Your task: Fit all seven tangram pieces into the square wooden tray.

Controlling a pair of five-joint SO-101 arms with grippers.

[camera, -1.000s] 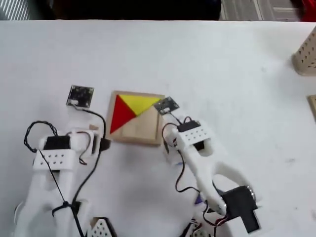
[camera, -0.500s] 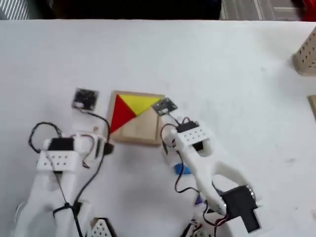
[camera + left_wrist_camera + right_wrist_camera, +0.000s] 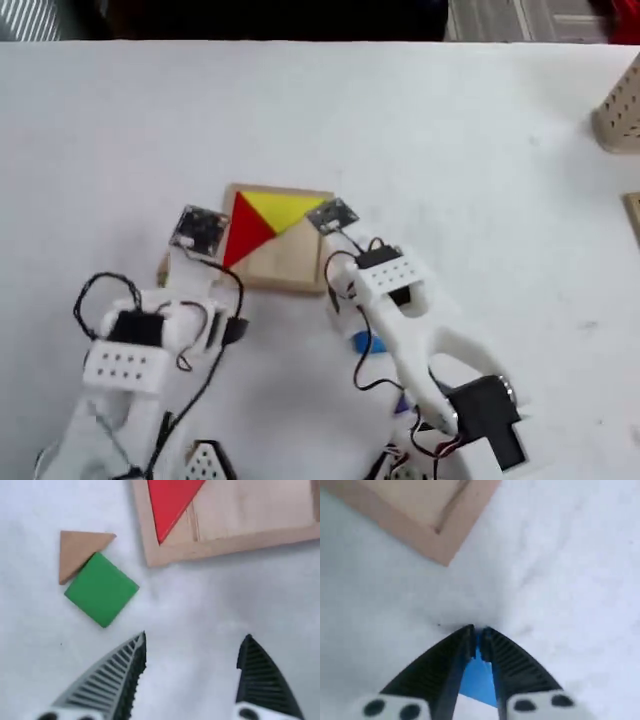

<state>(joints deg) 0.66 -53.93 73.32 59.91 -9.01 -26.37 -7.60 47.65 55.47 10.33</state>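
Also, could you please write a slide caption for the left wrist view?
Open left gripper near green square, tan triangle and tray holding red triangle.

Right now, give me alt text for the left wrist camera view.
The left gripper hangs open over the white table. Ahead lie a green square touching a tan triangle, beside a corner of the wooden tray holding a red triangle.

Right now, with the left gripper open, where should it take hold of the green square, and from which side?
Probably from above, since the green square lies flat on the table. One edge has the tan triangle right beside it, so close the left gripper on the two opposite edges that have bare table beside them. The wrist would need to turn to line up.
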